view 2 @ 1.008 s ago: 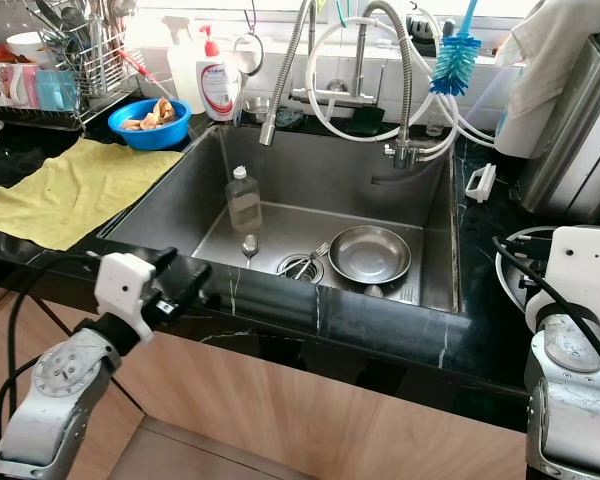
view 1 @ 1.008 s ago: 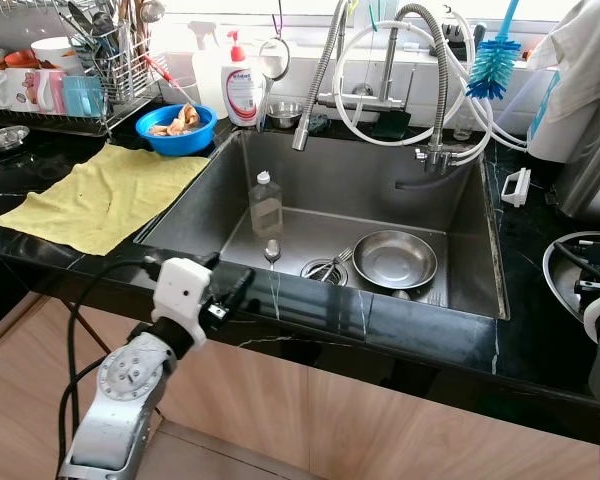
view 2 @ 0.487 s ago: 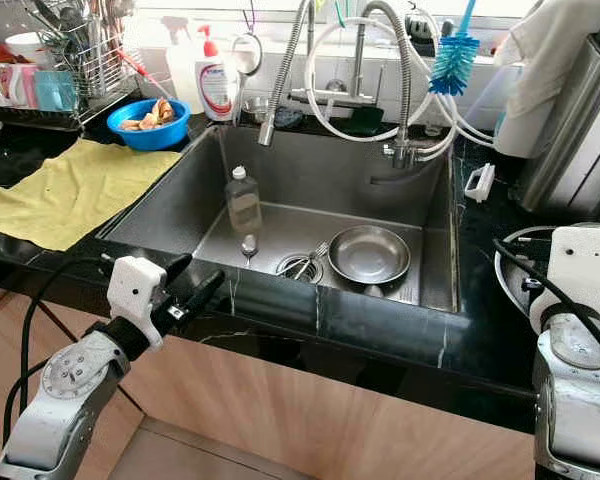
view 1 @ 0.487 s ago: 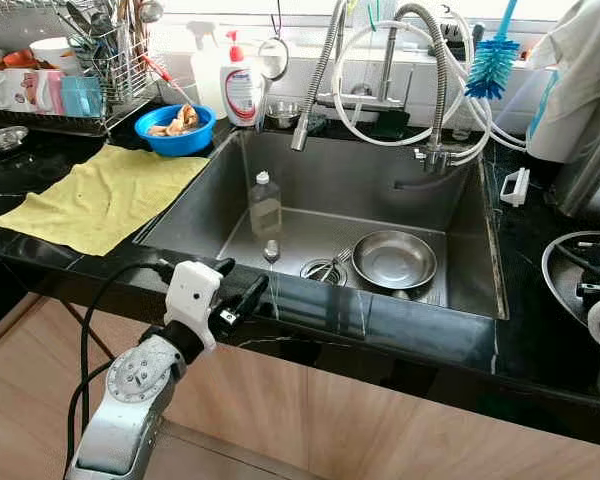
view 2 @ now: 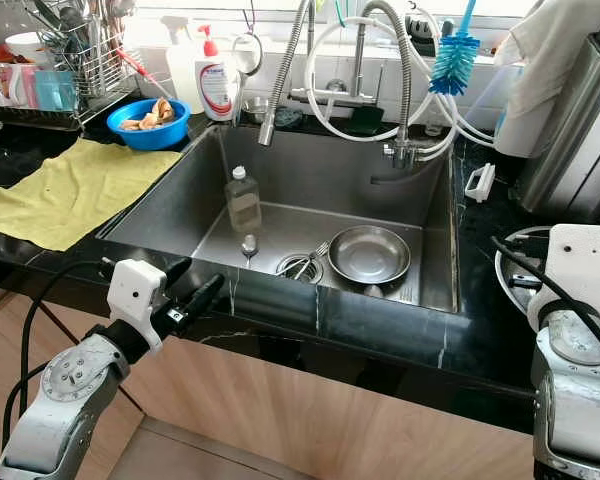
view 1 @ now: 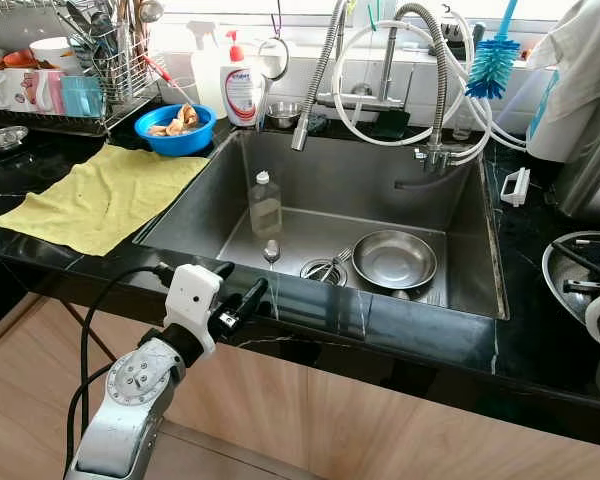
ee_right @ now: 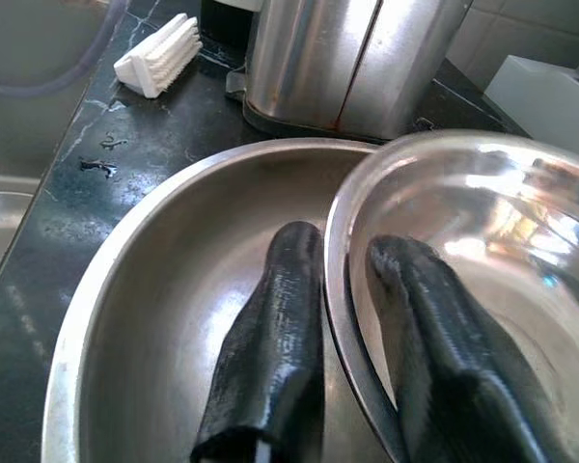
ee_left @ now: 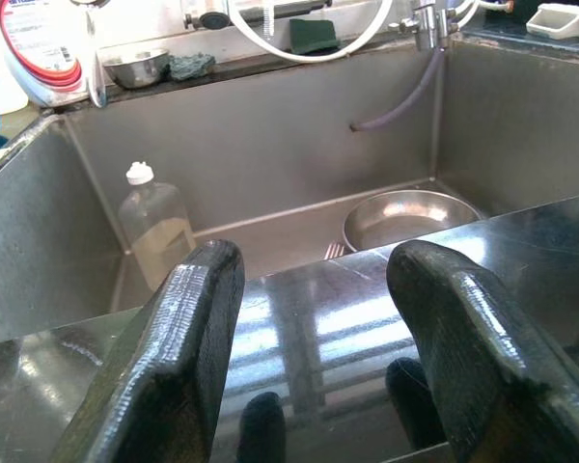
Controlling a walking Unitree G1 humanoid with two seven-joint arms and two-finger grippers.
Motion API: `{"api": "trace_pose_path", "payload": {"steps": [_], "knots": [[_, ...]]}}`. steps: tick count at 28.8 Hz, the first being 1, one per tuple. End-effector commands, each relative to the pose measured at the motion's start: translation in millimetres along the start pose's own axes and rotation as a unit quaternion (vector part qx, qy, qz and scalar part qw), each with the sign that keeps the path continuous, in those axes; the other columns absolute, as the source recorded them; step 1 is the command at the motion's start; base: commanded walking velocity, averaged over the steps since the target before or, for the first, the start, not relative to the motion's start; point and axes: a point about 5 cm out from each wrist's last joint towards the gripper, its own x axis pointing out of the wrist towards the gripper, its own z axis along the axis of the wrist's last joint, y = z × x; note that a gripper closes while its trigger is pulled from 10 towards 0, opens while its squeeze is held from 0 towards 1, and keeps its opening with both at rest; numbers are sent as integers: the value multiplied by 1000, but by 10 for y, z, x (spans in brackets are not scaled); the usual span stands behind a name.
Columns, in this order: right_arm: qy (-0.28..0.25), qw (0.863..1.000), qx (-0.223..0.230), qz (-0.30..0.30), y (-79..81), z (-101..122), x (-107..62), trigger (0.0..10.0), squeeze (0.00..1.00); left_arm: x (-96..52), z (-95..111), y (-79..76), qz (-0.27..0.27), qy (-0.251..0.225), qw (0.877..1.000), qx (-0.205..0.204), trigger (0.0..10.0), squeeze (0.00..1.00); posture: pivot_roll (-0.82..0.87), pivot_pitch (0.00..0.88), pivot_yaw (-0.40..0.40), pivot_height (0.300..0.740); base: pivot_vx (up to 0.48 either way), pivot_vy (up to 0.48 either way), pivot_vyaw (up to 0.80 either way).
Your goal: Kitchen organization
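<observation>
At the right edge of the head views our right gripper (ee_right: 338, 338) sits over the counter beside the sink (view 1: 280, 170), and its wrist view shows the two black fingers (ee_right: 270, 338) nearly closed on the thin rim of a small steel bowl (ee_right: 463, 251), one finger outside the rim and one inside. That bowl rests tilted inside a larger steel bowl (ee_right: 164, 280), with a steel canister (ee_right: 347, 58) and a white brush (ee_right: 159, 56) behind them toward the top of that frame. We judge the small bowl to be light, rigid and hard to break, but its polished wall looks slippery; a pinch on the rim alone may let it swing or slide, so the grip should sit deep over the edge, and the bowl should be lifted slowly so it clears the larger one without scraping. Our left gripper (view 1: 238, 293) hangs at the lower left of the head views, just in front of the black counter edge (view 1: 380, 320), its fingers spread wide and holding nothing. In the sink, around the centre of the frame, a clear bottle (view 1: 265, 205) stands upright and another steel bowl (view 1: 394, 259) lies beside the drain (view 1: 325, 268). A yellow cloth (view 1: 100, 195) lies on the counter at the left.
</observation>
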Motion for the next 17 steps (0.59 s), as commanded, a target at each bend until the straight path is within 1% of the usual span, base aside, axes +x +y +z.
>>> {"api": "trace_pose_path", "payload": {"steps": [1, 10, 15, 16, 17], "knots": [[2, 1000, 6, 8, 31, 13, 1, 0, 0, -12, 9, 4, 0, 3, 1000, 0, 10000, 0, -71, 0, 22, 740, 0, 0, 0], [-4, 1000, 12, 3, 25, 50, 9, 0, 0, -18, 5, 19, 5, 4, 1000, -1, 10000, 0, -71, 0, 22, 740, 0, 0, 0], [-18, 1000, 13, -8, -9, 116, 8, 0, 0, -15, 0, 22, 8, 5, 1000, -5, 10000, 0, -71, 0, 22, 740, 0, 0, 0], [-38, 999, 19, -9, -13, 221, -8, 0, 0, -13, -2, 27, 10, 5, 1000, -6, 10000, 0, -71, 0, 22, 740, 0, 0, 0], [-49, 999, 21, -9, -13, 279, -17, 0, 0, -11, -5, 28, 11, 4, 1000, -8, 10000, 0, -73, 0, 20, 740, 0, 0, 0]]}}
